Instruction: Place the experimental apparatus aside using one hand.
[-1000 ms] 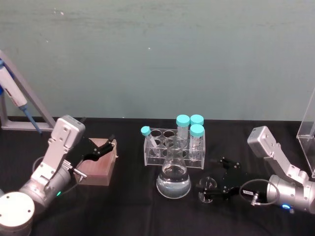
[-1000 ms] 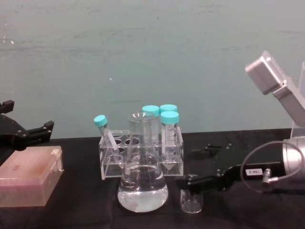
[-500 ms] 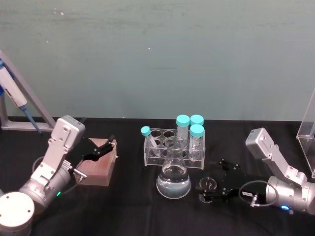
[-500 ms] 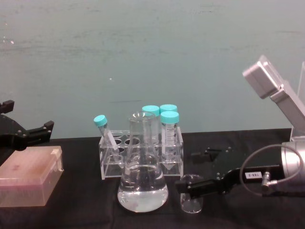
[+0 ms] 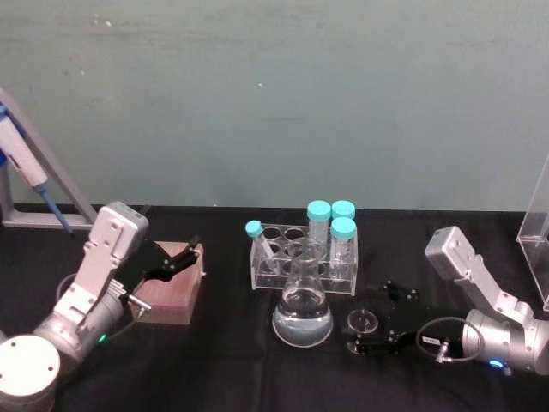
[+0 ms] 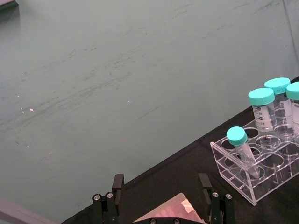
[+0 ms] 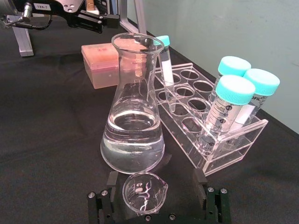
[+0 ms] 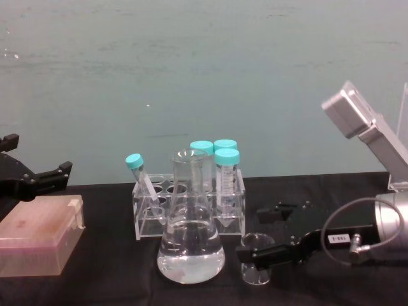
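A small glass beaker [image 7: 145, 192] stands on the black table just right of the conical flask [image 5: 302, 313], which holds clear liquid. My right gripper [image 5: 371, 319] is low on the table and open. Its two black fingers [image 7: 210, 198] flank the beaker [image 8: 256, 262] with a gap on each side. Behind the flask [image 8: 190, 252] stands a clear tube rack [image 5: 304, 257] with teal-capped tubes. My left gripper [image 5: 184, 253] hovers open over a pink box [image 8: 38, 242] at the left.
A pipette on a metal stand [image 5: 26, 180] is at the far left. A tall clear acrylic stand [image 5: 536, 249] rises at the right edge. The flask [image 7: 133, 140] and rack [image 7: 210, 135] sit close in front of the right gripper [image 7: 156, 189].
My right gripper has dropped lower, and its fingers still sit on either side of the beaker. The left arm has not moved.
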Action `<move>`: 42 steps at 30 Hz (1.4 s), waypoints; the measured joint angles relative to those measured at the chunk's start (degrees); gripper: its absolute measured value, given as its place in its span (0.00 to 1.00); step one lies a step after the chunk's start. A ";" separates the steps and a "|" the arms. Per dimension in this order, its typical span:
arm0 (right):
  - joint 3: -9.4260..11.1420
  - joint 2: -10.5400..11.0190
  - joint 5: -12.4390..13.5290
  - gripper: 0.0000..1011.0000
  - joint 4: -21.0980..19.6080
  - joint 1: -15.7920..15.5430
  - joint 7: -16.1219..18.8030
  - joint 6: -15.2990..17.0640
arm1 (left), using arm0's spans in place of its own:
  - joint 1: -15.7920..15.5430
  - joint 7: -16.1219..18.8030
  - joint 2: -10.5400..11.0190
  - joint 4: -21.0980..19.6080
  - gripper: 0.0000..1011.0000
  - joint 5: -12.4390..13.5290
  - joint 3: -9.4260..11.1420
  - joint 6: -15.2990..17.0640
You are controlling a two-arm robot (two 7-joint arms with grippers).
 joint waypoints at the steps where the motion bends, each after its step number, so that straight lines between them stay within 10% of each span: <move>1: -0.01 -0.03 -0.02 0.99 0.04 0.02 0.01 -0.01 | 0.00 0.00 0.00 0.00 0.99 0.00 0.00 0.00; 42: -0.90 -1.83 -0.48 0.99 4.13 1.71 1.83 -0.57 | 0.00 0.00 0.00 0.00 0.99 0.01 0.00 0.00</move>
